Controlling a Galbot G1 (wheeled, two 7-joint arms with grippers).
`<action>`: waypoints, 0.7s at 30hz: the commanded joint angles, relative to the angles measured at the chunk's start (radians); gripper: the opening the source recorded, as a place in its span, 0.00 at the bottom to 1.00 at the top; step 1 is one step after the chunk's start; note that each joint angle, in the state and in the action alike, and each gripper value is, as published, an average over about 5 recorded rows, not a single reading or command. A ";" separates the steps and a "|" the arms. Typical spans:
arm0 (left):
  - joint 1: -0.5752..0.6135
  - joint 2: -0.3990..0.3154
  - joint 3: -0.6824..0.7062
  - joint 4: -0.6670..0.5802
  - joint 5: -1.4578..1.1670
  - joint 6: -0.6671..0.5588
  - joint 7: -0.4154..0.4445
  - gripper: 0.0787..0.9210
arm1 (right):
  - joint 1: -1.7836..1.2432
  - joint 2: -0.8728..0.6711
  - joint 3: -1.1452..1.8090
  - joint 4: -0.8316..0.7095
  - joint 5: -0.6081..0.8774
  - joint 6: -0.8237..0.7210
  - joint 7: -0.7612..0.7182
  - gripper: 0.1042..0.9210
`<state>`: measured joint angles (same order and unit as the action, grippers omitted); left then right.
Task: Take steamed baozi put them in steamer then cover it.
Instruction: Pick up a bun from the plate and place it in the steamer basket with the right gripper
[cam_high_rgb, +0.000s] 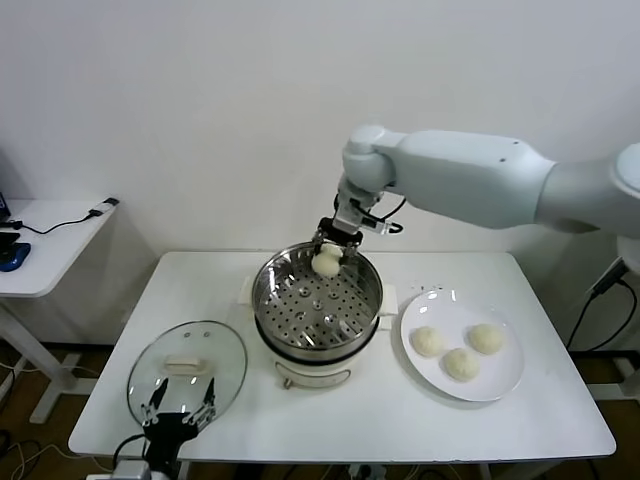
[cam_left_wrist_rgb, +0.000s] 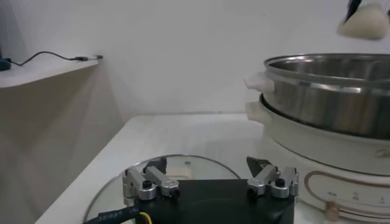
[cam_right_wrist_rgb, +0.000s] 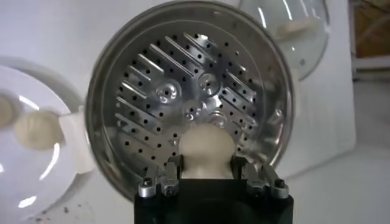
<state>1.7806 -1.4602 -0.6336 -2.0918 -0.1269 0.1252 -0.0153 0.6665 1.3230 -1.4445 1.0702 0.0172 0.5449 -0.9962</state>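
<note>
My right gripper (cam_high_rgb: 329, 254) is shut on one cream-white baozi (cam_high_rgb: 327, 262) and holds it over the far rim of the steel steamer (cam_high_rgb: 290, 335). From the right wrist that baozi (cam_right_wrist_rgb: 208, 150) sits between the fingers, above the bare perforated tray (cam_right_wrist_rgb: 158, 79). Three more baozi (cam_high_rgb: 428, 341) (cam_high_rgb: 486, 338) (cam_high_rgb: 461, 364) lie on the white plate (cam_high_rgb: 500, 389) to the right of the steamer. At the table's front left my left gripper (cam_high_rgb: 178, 407) stands open beside the near edge of the glass lid (cam_high_rgb: 225, 368), holding nothing.
The steamer stands on a white base (cam_high_rgb: 315, 377) at mid-table. A white side table (cam_high_rgb: 48, 260) with a cable and a blue object stands to the left. The wall runs close behind the table.
</note>
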 joint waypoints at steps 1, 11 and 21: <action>0.001 -0.001 0.000 0.002 -0.002 -0.003 -0.003 0.88 | -0.125 0.107 0.024 -0.188 -0.142 0.128 0.016 0.54; -0.007 0.001 -0.001 0.017 -0.002 -0.012 -0.011 0.88 | -0.208 0.155 0.069 -0.296 -0.201 0.122 0.026 0.54; -0.014 0.005 -0.003 0.022 -0.005 -0.010 -0.011 0.88 | -0.234 0.190 0.098 -0.368 -0.213 0.125 0.008 0.56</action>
<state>1.7686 -1.4574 -0.6357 -2.0733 -0.1307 0.1146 -0.0259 0.4757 1.4811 -1.3662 0.7774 -0.1601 0.6528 -0.9816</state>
